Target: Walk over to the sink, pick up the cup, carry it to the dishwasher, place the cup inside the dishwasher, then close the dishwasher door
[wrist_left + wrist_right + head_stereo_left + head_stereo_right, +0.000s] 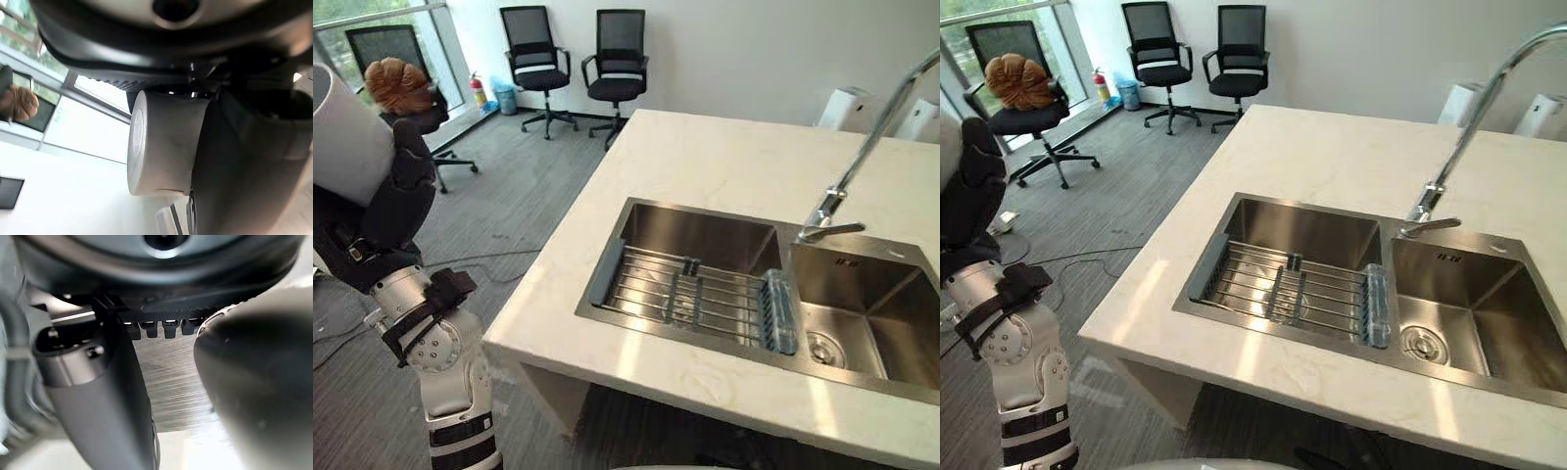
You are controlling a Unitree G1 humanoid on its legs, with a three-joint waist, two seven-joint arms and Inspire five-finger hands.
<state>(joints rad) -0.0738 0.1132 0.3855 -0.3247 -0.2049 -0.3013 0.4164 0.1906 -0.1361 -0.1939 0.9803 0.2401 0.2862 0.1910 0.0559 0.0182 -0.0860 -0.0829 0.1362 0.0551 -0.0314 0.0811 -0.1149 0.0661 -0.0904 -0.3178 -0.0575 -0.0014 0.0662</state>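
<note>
- My left hand (399, 188) was wrapped round the cup (342, 137), raised well clear of the counter (705, 166), I judged so it would carry without knocking the edge.
- My right hand (100, 406) sat idle; its grip was open.

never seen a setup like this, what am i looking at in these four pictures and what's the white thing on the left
This is a walking humanoid robot with two arms that end in dark hands. The two wide pictures come from the two eyes of a camera on its head. They look down at a pale counter with a steel double sink, a wire rack in the left basin and a tall faucet. Office chairs stand behind.

The two close-ups come from cameras on its wrists. The white thing is a cup, held up beside the counter with the left hand curled round it. The right wrist view shows the right hand above the grey floor.
</note>
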